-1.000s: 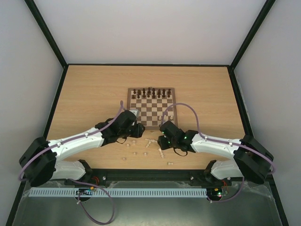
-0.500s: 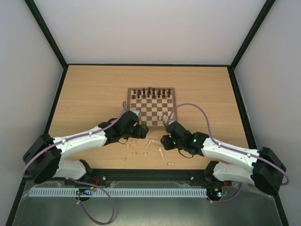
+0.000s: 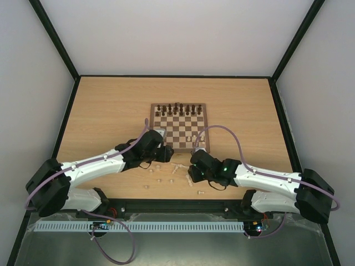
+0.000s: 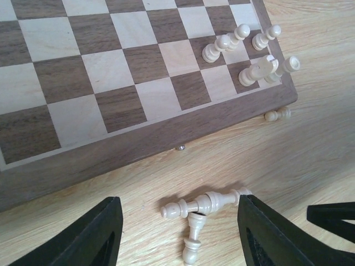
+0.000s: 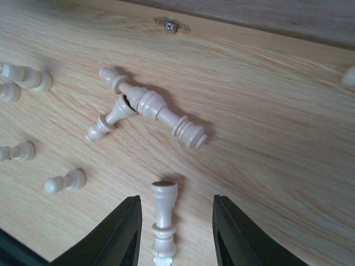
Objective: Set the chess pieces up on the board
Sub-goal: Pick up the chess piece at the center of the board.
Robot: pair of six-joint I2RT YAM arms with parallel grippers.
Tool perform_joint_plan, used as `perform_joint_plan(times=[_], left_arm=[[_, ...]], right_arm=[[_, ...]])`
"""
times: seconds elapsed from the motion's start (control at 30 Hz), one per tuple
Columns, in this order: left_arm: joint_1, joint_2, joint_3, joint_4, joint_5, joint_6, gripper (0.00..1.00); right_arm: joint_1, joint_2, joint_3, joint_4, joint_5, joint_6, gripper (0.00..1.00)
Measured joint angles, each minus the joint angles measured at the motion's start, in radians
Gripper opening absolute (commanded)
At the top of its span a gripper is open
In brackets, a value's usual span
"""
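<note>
Between the jaws of my right pincer (image 5: 176, 213), on the table (image 5: 266, 138), one of the pale chess pieces (image 5: 162, 221) is lying flat, its long axis running away from the wrist and its flat round end pointing at the board (image 4: 111, 83). Those jaws are standing narrowly apart, gripping nothing. My left pincer (image 4: 178, 217) is gaping wide around two fallen pieces, the longer one (image 4: 206, 203) lying crosswise. Five are standing at the board's near right corner.

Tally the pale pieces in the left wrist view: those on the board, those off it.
Pale pieces on the board: 5
Pale pieces on the table: 3
Total: 8
</note>
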Motion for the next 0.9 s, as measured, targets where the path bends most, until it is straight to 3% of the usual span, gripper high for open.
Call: perform_joint_plan(times=[0.3, 0.53, 0.63, 0.9], left_arm=[[-0.008, 0.047, 0.000, 0.034, 0.056, 0.010, 0.37], [-0.028, 0.101, 0.000, 0.047, 0.081, 0.015, 0.33], [-0.032, 0.113, 0.000, 0.049, 0.086, 0.015, 0.35], [-0.035, 0.114, 0.002, 0.048, 0.084, 0.007, 0.59]], right_arm=[[-0.026, 0.113, 0.001, 0.077, 0.012, -0.085, 0.37], [-0.057, 0.116, 0.001, 0.125, -0.006, -0.129, 0.37], [-0.063, 0.117, 0.001, 0.144, -0.023, -0.146, 0.37], [-0.067, 0.117, -0.003, 0.162, -0.042, -0.161, 0.37]])
